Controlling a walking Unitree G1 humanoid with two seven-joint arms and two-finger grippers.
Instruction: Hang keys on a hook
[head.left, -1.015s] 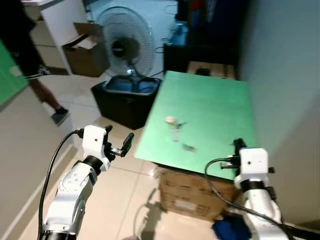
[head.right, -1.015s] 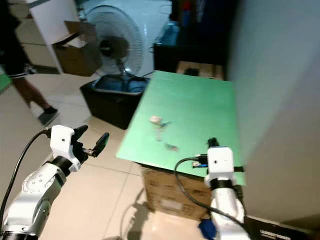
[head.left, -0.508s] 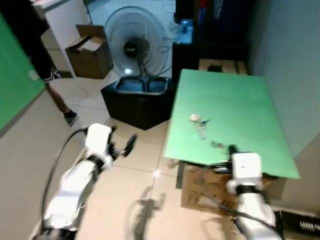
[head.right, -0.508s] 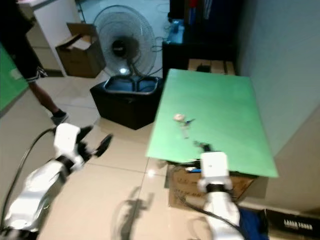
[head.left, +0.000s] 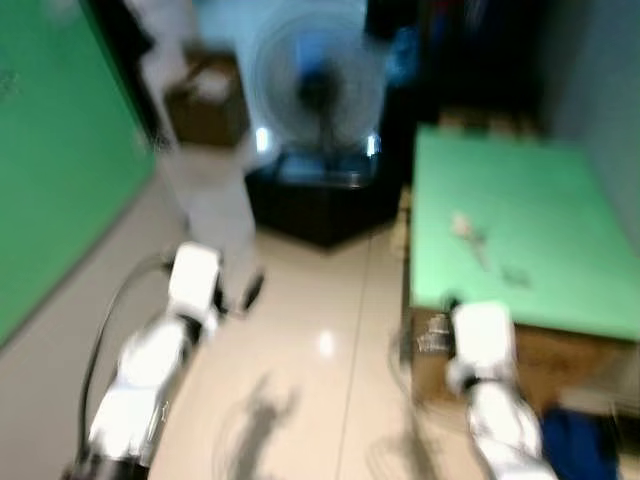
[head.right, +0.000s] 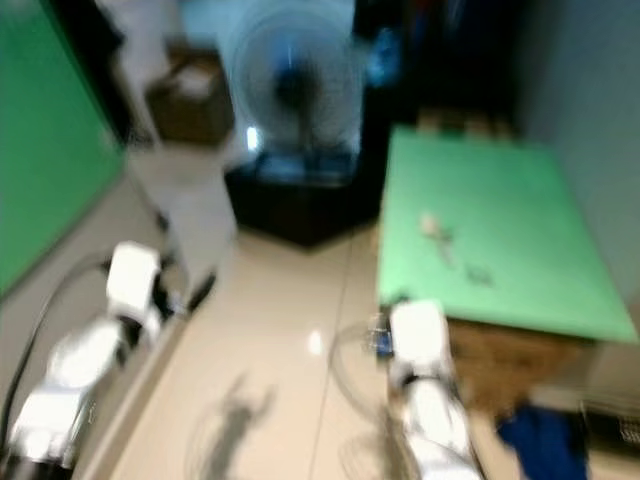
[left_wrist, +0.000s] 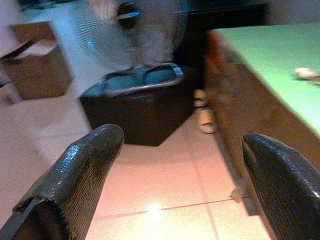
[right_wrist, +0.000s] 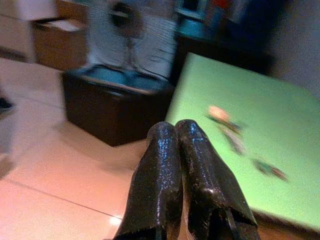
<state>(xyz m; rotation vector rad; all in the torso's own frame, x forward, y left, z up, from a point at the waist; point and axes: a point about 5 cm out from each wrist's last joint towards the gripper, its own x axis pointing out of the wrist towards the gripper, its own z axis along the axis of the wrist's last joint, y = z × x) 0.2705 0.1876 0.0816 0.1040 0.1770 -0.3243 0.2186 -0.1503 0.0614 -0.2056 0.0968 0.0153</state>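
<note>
A table (head.left: 560, 190) stands to the robot's right, ahead of it, with the keys (head.left: 467, 230) lying on its near half, toward its left edge; a second small item (head.left: 516, 277) lies just nearer, apart from them. Under the table's near edge sits a cardboard box (head.left: 545, 360), and a cloth bundle (head.left: 575, 440) lies on the floor before it. Left of the table, farther off, a bin (head.left: 320, 195) sits on the floor with a standing fan (head.left: 318, 85) behind it. Farther left and back is an open cardboard box (head.left: 205, 100). A wall panel (head.left: 60, 170) runs along the left side.
</note>
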